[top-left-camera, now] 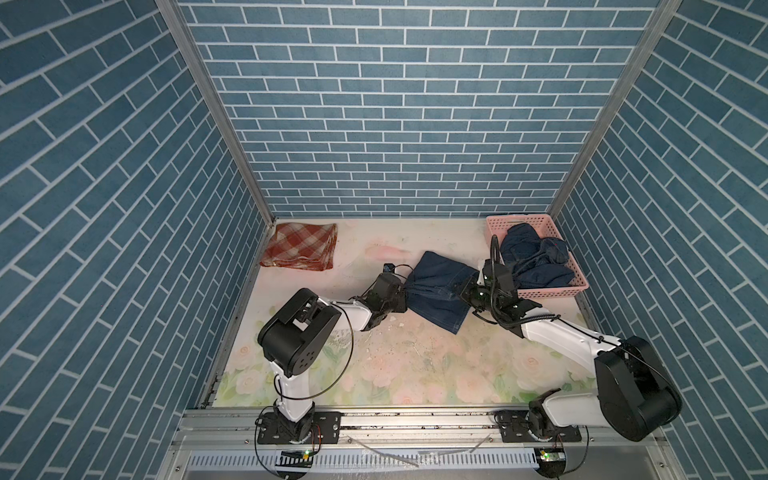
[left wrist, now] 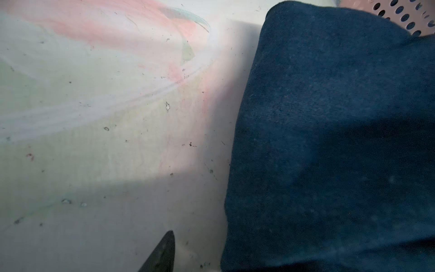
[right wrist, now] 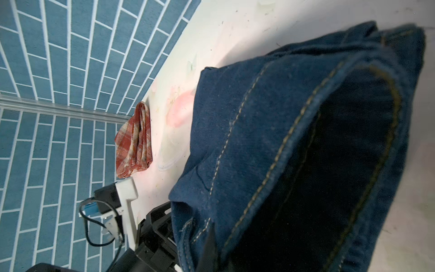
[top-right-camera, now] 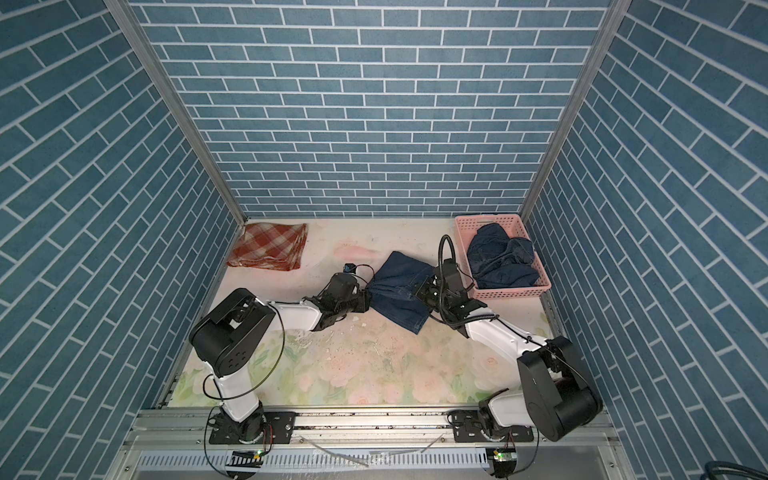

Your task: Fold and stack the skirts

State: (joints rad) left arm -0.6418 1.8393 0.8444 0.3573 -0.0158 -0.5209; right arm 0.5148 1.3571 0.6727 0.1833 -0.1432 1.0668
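Denim skirt (top-left-camera: 440, 291) sits mid-table, the right gripper (top-left-camera: 460, 289) pinched tight on its stitched edge. The left gripper (top-left-camera: 405, 287) is at the bunched opposite edge, still half open. A folded plaid skirt (top-left-camera: 301, 249) lies in the far left corner. A second denim skirt (top-left-camera: 534, 257) is heaped in the pink basket (top-left-camera: 552, 293). Floral-printed table (top-left-camera: 415, 365), blue brick-patterned walls (top-left-camera: 395, 124).

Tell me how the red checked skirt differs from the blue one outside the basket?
The plaid skirt is rust-red and cream; the denim skirt is dark blue. The plaid skirt is neatly folded; the denim skirt is unfolded and rumpled. The plaid skirt sits in a far corner; the denim skirt is mid-table. Both are cloth.
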